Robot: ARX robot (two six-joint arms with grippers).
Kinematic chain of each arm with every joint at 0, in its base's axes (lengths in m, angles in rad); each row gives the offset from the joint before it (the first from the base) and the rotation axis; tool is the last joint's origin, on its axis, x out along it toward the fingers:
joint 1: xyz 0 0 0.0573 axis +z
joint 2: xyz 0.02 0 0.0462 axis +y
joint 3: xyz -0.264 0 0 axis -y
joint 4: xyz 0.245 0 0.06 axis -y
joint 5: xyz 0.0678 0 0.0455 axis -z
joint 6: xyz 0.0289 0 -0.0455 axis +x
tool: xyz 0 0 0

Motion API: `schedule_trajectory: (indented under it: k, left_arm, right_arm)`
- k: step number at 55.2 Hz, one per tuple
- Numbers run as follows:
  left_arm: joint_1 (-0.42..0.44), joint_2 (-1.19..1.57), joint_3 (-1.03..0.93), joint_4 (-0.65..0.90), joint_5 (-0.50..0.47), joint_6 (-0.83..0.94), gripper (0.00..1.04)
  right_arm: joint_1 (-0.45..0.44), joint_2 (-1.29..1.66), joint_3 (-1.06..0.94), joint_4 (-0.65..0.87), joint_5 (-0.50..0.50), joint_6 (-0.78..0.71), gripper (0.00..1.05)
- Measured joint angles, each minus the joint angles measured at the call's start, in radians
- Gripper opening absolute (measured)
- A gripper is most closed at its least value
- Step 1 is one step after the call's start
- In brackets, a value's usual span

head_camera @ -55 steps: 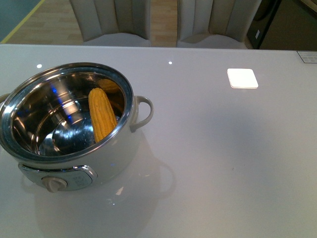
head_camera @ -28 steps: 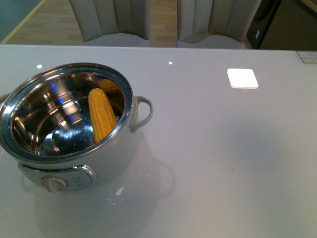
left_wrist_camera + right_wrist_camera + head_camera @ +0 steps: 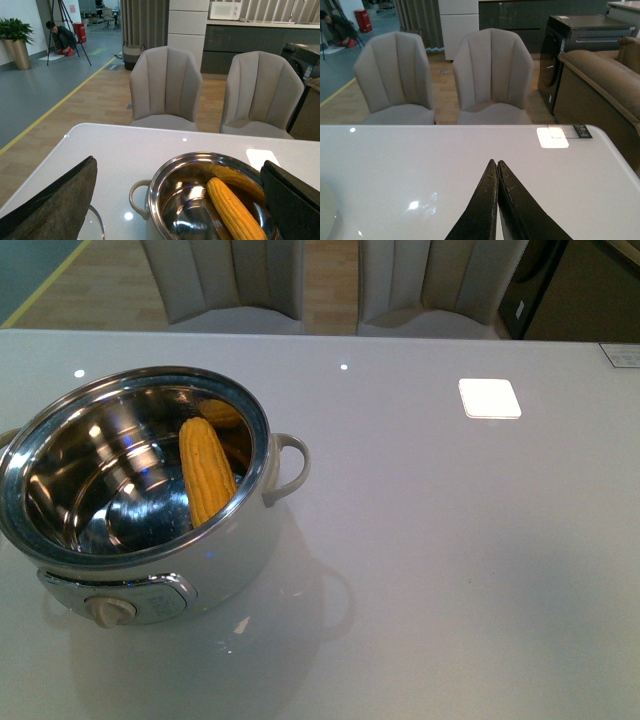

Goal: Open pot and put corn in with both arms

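The cream-white pot (image 3: 235, 550) stands open at the front left of the white table, with no lid on it. The yellow corn (image 3: 205, 468) leans inside against its steel wall, tip up. In the left wrist view the pot (image 3: 152, 195) and the corn (image 3: 232, 212) lie between my left gripper's (image 3: 180, 190) wide-open fingers, which hold nothing and hang above the pot. My right gripper (image 3: 496, 165) is shut and empty over bare table. Neither arm shows in the front view.
A glass lid's rim (image 3: 97, 227) shows beside the pot in the left wrist view. Two beige chairs (image 3: 230, 285) stand behind the table's far edge. A bright light patch (image 3: 489, 397) lies on the tabletop at the right, and a brown sofa (image 3: 600, 80) stands beyond the table's right end.
Only the reflections inside the pot have shifted a little. The pot and the corn have not moved.
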Motion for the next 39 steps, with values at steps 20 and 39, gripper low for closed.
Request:
schedule_trajectory:
  k: [20, 39]
  left_arm:
    - [0.000, 0.000, 0.000, 0.000, 0.000, 0.000, 0.98]
    - [0.000, 0.000, 0.000, 0.000, 0.000, 0.000, 0.98]
  right_arm:
    - [-0.001, -0.195, -0.072, -0.103, -0.002, 0.000, 0.02]
    - [-0.001, -0.356, -0.072, -0.256, -0.002, 0.000, 0.02]
